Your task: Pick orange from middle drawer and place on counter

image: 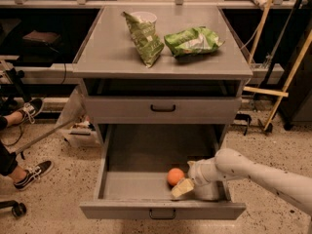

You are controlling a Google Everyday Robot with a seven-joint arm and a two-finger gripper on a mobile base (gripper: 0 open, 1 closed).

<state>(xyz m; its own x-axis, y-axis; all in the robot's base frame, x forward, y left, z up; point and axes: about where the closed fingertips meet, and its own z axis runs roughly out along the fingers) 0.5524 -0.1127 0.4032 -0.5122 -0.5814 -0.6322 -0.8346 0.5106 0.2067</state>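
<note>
Camera view looks down on the grey cabinet, where the middle drawer [161, 210] stands pulled out below the shut upper drawer [163, 109]. The orange [175, 176] rests on the middle drawer's floor toward the front right, well below the counter [107, 48] (which carries a tall green bag [145, 39], a flat green bag [192, 40] and a white cup [145, 17]). Inside the drawer, the gripper [183, 187] on the white arm [258, 172] sits just beside the orange's lower right side; it is spread wide open.
</note>
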